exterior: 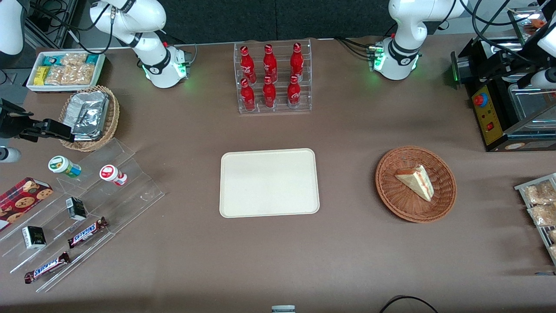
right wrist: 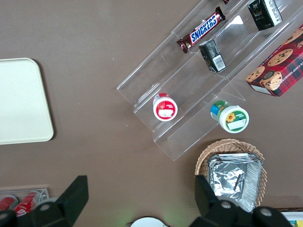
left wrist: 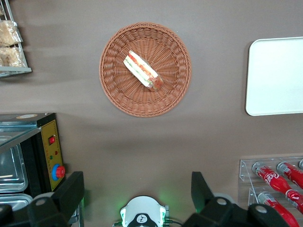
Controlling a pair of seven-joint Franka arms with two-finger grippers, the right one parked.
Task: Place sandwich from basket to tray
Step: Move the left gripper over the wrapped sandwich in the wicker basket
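The sandwich (exterior: pixel 416 181) (left wrist: pixel 142 71), a pale wedge with a red and green filling stripe, lies in the reddish-brown wicker basket (exterior: pixel 391 195) (left wrist: pixel 118 97) toward the working arm's end of the table. The cream tray (exterior: pixel 269 182) (left wrist: pixel 277 75) lies bare on the brown table beside the basket, at mid-table. My gripper (left wrist: pixel 137 191) hangs high above the table near the working arm's own base (left wrist: pixel 142 215), well clear of the basket. Its dark fingers (left wrist: pixel 72 194) stand wide open with nothing between them.
A clear rack of red cola bottles (exterior: pixel 273 78) (left wrist: pixel 279 182) stands farther from the front camera than the tray. A black machine with a red button (exterior: pixel 491 113) (left wrist: pixel 49 153) and a rack of snack packs (exterior: pixel 541 204) (left wrist: pixel 9 42) flank the basket.
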